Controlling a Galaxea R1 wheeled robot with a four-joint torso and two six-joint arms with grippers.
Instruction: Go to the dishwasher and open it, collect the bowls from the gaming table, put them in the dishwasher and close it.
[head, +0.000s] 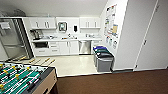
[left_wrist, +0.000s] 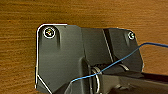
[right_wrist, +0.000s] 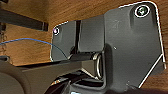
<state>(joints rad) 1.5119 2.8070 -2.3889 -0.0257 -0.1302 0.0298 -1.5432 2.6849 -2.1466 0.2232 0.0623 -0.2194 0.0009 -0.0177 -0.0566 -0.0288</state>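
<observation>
The dishwasher (head: 85, 47) is a steel-fronted unit under the counter at the back of the kitchenette, between white cabinet doors, and its door is shut. It lies well ahead of me, across the pale kitchen floor (head: 72, 63). The bowls are out of view. Both wrist views look down past the robot's dark plates onto a brown wood-grain surface.
A foosball table (head: 22, 80) with a green field fills the near left corner. Grey waste bins (head: 103, 60) stand against the right wall by the kitchen entrance. A steel-fronted fridge (head: 12, 40) stands at left. Brown carpet (head: 112, 82) stretches ahead, with a white door (head: 152, 37) at right.
</observation>
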